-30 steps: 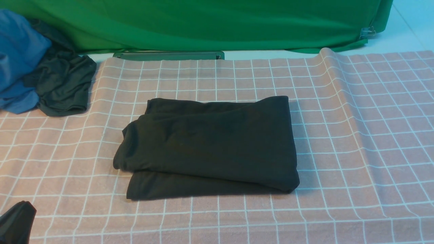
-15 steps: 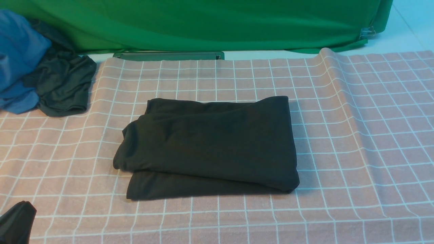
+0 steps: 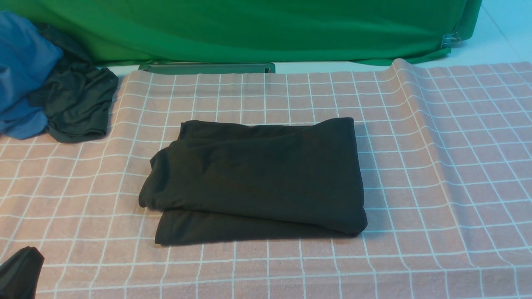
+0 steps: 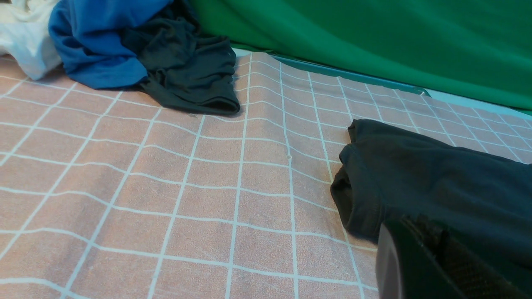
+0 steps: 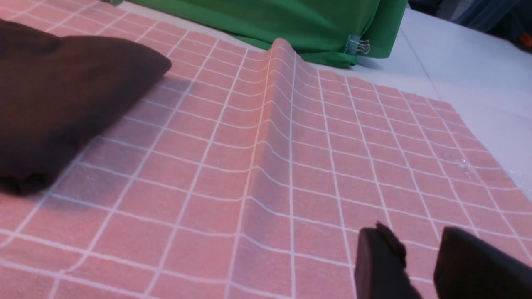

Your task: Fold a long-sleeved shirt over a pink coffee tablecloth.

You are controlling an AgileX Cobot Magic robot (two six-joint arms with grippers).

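Now the long-sleeved shirt (image 3: pixel 253 178) is seen lying folded into a compact black rectangle at the middle of the pink coffee tablecloth (image 3: pixel 436 166), with a lower layer showing along its near edge. A raised ridge (image 3: pixel 409 95) is carried by the cloth to the right of the shirt, running from the far edge toward the near side. At the far left, a blue garment (image 3: pixel 20 74) and a dark grey garment (image 3: pixel 75 104) are piled together, partly over the cloth's edge, and a green cloth (image 3: pixel 257 29) is hung across the back. The left gripper (image 4: pixel 432 265) is kept clenched with nothing between its fingers, well away from the shirt, off to its near left. The right gripper (image 5: pixel 419 261) is held apart and empty above bare cloth, well clear of the shirt's right side.
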